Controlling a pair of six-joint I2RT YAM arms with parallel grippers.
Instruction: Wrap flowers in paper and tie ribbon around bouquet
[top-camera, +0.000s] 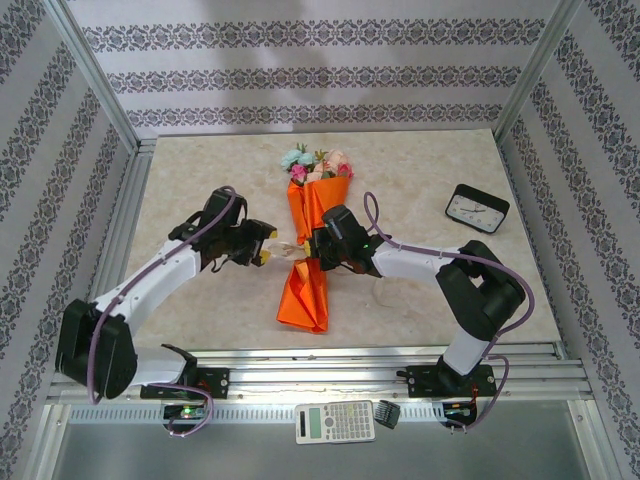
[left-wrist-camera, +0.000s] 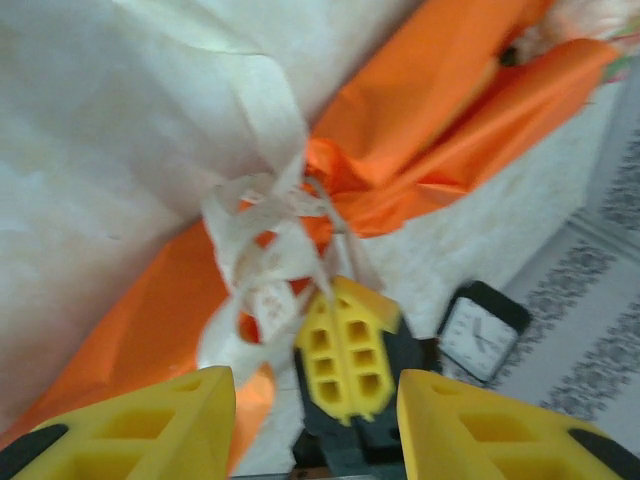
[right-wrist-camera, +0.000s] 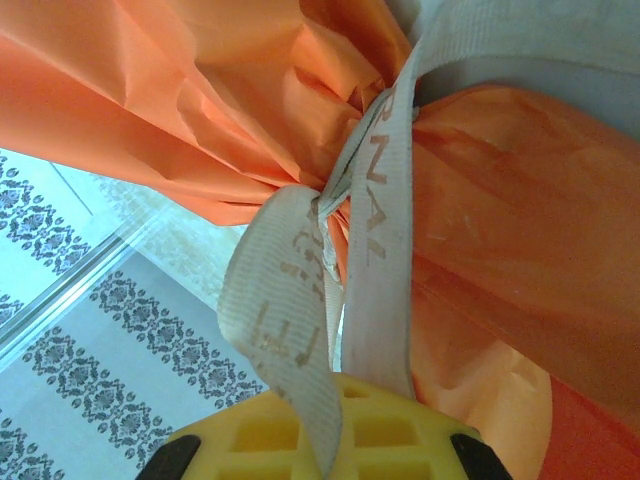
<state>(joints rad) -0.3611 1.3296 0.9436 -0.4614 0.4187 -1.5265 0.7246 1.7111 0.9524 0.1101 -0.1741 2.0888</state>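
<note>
Roughly at the middle of the tabletop (top-camera: 200, 180): the bouquet (top-camera: 315, 205), lying flat, wide end toward the far edge, creased tail toward the near edge. At the wide end the flowers (top-camera: 318, 165), pink, peach and light-blue heads, peeping out of the paper (top-camera: 305, 300), bright orange and pinched in at the waist. Around that waist the ribbon (top-camera: 288, 250), beige, knotted, with loose ends going out to the left side of the cone.

Left gripper (top-camera: 270, 250) just beside the waist, on its left. Fingers (left-wrist-camera: 190, 425) clearly apart in the left wrist view, yellow pads wide on both sides, nothing clamped between them. Loops of the ribbon hanging just in front, perhaps brushing one fingertip; too blurred to say for sure. Further ahead, between the two pads, the yellow tip of the right gripper (top-camera: 313, 256), with ribbon strands leading into it.

Right gripper at the waist of the cone from the right side, facing the left one, tips near each other. Fingers (right-wrist-camera: 400, 440) pressed together, with one strand of the ribbon running down from the knot and pinched in the seam between them. Faint printed letters along this strand.

Near the right edge, well apart from the bouquet, a small black clock (top-camera: 477, 208), face up. Beyond the near edge, on the metal frame between the two arm bases, a calculator (top-camera: 335, 422).
</note>
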